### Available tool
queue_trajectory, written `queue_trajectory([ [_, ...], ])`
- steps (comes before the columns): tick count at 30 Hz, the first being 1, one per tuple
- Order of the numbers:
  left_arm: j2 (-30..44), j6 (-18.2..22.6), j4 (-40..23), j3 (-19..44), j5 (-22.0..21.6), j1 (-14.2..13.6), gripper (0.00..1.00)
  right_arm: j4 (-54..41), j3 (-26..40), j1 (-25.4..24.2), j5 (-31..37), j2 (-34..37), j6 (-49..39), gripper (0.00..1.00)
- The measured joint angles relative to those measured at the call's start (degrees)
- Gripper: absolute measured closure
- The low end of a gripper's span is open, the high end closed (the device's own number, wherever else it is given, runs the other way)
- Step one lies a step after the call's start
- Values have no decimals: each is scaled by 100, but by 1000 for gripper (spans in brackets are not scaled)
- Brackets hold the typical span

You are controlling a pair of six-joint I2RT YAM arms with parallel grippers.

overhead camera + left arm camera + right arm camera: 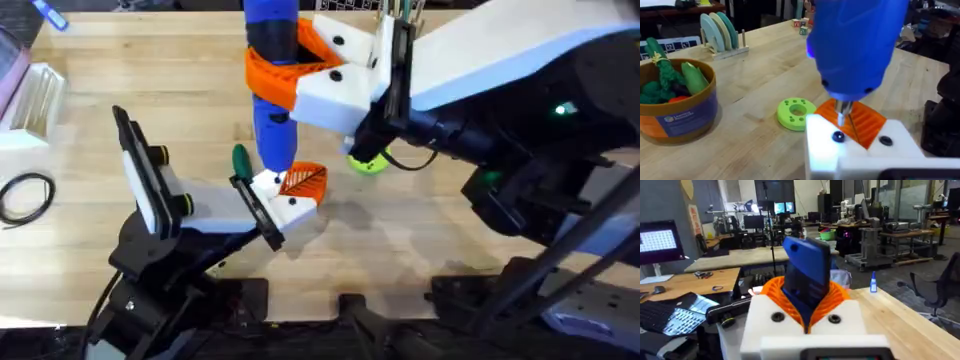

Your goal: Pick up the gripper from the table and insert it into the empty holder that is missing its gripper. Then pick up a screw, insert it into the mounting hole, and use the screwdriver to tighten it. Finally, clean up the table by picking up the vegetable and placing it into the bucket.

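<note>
Right tool clenches the smooth blue cylindrical screwdriver upright, its thin metal tip at the mounting hole of the white blocky holder. Ribbed orange gripper sits seated in the holder; whether the left tool is clenched or released, I cannot tell. Blue-walled bucket stands on the wood-grain tabletop.

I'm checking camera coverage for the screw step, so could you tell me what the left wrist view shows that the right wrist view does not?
Left wrist: the screwdriver's metal tip pointing down at the white holder beside a dark hole, plus the light-green disc and the bucket with toy vegetables inside.

Right wrist: the right gripper with its orange pads clamped on the screwdriver's handle, and the workshop behind.

Both: the blue screwdriver and the wooden table.
</note>
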Motion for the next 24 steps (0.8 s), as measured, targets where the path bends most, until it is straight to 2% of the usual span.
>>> queue_trajectory([
  [24, 0, 0, 0, 0, 0, 0, 996, -7, 0, 44, 0, 116, 16, 978],
])
